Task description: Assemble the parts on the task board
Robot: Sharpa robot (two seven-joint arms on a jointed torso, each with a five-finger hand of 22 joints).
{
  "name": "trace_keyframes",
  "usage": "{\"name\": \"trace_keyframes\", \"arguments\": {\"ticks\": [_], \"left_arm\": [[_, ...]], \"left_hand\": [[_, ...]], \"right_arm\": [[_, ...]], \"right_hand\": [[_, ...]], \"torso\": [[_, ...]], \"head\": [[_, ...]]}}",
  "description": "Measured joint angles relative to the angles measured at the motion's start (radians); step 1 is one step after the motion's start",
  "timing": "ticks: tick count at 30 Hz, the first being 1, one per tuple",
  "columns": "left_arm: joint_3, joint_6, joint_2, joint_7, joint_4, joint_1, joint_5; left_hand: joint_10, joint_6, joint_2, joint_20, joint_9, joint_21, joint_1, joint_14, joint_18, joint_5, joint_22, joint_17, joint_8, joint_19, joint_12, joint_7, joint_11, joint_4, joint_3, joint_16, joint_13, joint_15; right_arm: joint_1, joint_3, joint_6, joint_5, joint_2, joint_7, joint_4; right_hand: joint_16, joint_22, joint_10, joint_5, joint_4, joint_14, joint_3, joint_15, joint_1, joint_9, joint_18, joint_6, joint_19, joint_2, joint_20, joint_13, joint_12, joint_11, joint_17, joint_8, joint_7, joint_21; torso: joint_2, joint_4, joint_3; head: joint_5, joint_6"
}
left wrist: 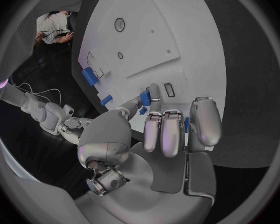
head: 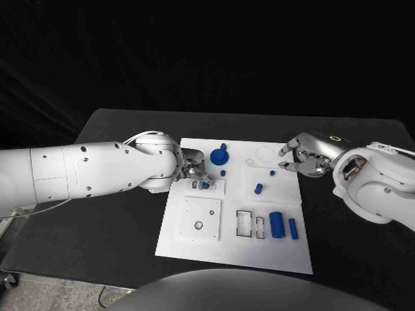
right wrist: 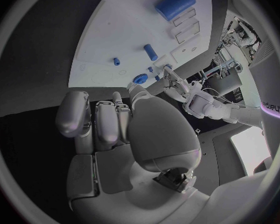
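Note:
The white task board [head: 237,240] lies mid-table. My left hand [head: 192,170] is over its left part, and thumb and a finger pinch a small blue part [head: 205,185] above a raised block with dark slots [head: 196,185]. The left wrist view shows that part [left wrist: 145,99] at the fingertips. A blue gear [head: 219,156] sits just behind, with a short peg [head: 224,173] and a longer pin [head: 258,188] nearby. My right hand [head: 301,159] hovers at the board's right edge, holding nothing, its fingers loosely bent.
A large blue cylinder [head: 277,224] and a slimmer one [head: 292,228] lie at the board's near right, beside two rectangular recesses [head: 251,223]. A square plate with a round hole [head: 199,225] sits at the near left. Black table [head: 95,233] surrounds the board.

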Motion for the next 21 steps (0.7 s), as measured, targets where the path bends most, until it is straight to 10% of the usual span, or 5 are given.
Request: {"name": "trace_keyframes", "arguments": {"ticks": [7, 21], "left_arm": [[0.002, 0.008, 0.0, -0.001, 0.001, 0.0, -0.015], [0.001, 0.021, -0.006, 0.0, 0.004, -0.001, -0.035]], "left_hand": [[-0.002, 0.008, -0.028, 0.001, -0.026, -0.009, -0.046, 0.0, 0.0, -0.123, 0.0, 0.0, -0.029, -0.001, 0.0, 0.007, 0.005, 0.069, -0.092, -0.007, 0.0, 0.007], [-0.002, 0.04, -0.019, 0.001, -0.022, -0.009, -0.026, 0.0, 0.0, -0.071, 0.0, 0.0, -0.022, -0.001, 0.0, -0.003, 0.005, 0.074, -0.127, -0.007, 0.0, 0.007]], "right_arm": [[0.0, 0.0, 0.001, 0.0, -0.002, 0.0, 0.0], [-0.002, 0.0, 0.003, 0.001, -0.002, 0.0, 0.001]], "right_hand": [[0.0, 0.0, 0.0, 0.0, 0.0, 0.0, 0.0, 0.0, 0.001, 0.0, 0.0, 0.004, 0.0, 0.001, 0.0, 0.0, 0.001, 0.0, -0.002, 0.0, 0.004, 0.0], [0.0, 0.0, 0.0, 0.0, 0.0, 0.0, 0.0, 0.0, 0.001, 0.0, 0.0, 0.004, 0.0, 0.001, 0.0, 0.0, -0.002, 0.0, -0.002, 0.0, 0.004, 0.0]], "torso": [[0.0, 0.0001, 0.0], [0.0, 0.0005, -0.0001]], "head": [[-0.002, 0.0], [-0.001, 0.0]]}}
